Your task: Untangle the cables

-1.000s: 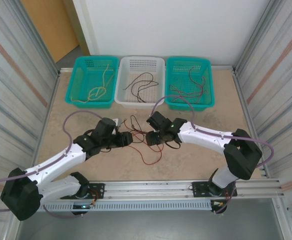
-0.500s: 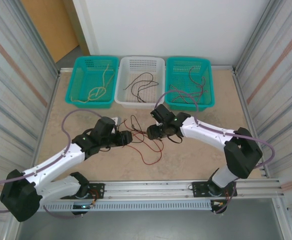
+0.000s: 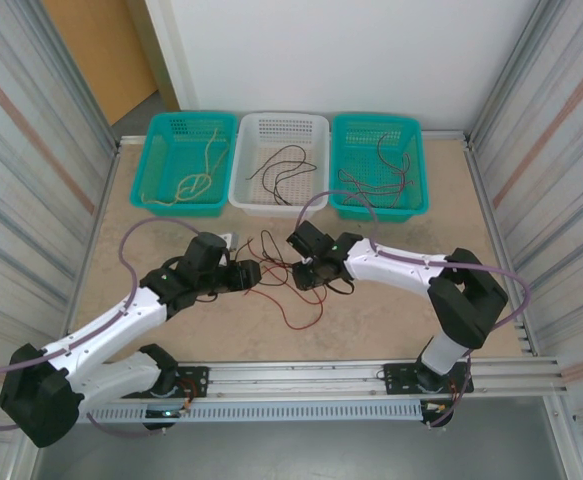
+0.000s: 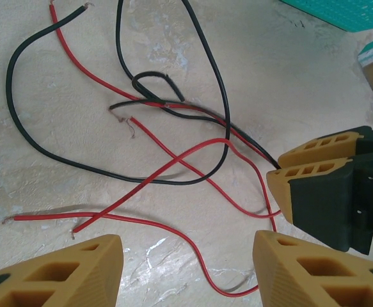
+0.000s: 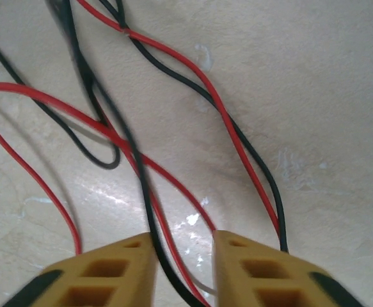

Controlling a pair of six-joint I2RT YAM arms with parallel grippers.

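Note:
A tangle of thin red and black cables (image 3: pixel 283 272) lies on the table between my grippers. In the left wrist view the cables (image 4: pixel 167 137) spread in loops ahead of my left gripper (image 4: pixel 186 246), which is partly open just above a red loop and holds nothing. My left gripper (image 3: pixel 248 276) sits at the tangle's left edge. My right gripper (image 3: pixel 308 272) is at its right edge. In the right wrist view the right gripper (image 5: pixel 183 246) has its jaws narrowed but apart, with a black cable (image 5: pixel 149 211) and a red strand running between them.
Three baskets stand along the far edge. The left teal one (image 3: pixel 193 116) holds a tan cable (image 3: pixel 196 185). The white one (image 3: pixel 283 117) holds black cables. The right teal one (image 3: pixel 376 117) holds red and black cables. Corrugated walls close both sides.
My right gripper lifted back from the tangle, then came down again a little further left. The black cable between its fingers is blurred. My left gripper barely shifted.

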